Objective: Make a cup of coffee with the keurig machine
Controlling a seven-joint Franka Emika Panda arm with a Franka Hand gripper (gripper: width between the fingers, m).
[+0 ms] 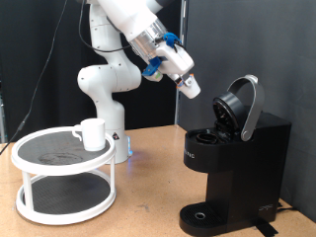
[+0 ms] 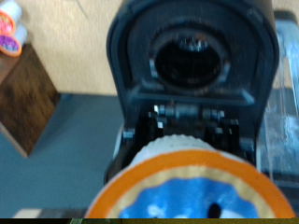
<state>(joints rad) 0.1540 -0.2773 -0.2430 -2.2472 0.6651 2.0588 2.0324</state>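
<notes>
Closest to the wrist lens: blurred, orange-rimmed coffee pod (image 2: 192, 191) with a blue-and-white top, filling the lower frame. The claw (image 1: 190, 87) is pinching it.

Behind and above the claw, toward the exterior view's left: white arm (image 1: 109, 74), bent over the wooden bench (image 1: 148, 212), wrist angled down.

Just below the claw, toward the exterior view's right: black keurig machine (image 1: 237, 168), standing on the bench with its rounded lid (image 1: 240, 104) tipped up and back. Open pod chamber (image 1: 204, 136) directly under the claw tip, apart from it. Seen in the wrist view as the machine body's round dark hollow (image 2: 192, 56) straight past the pod. Round drip base (image 1: 202, 214) at the foot of the machine, bare.

Well apart from the claw, lower and to the exterior view's left: white two-tier round rack (image 1: 59, 170) with dark mesh shelves.

On the rack's upper shelf, at the edge nearer the claw: white cup (image 1: 93, 133), upright, handle turned away from the claw.

At the wrist view's corner, far from the claw: small colourful pods (image 2: 9, 33) beside a dark brown box (image 2: 28, 98).
</notes>
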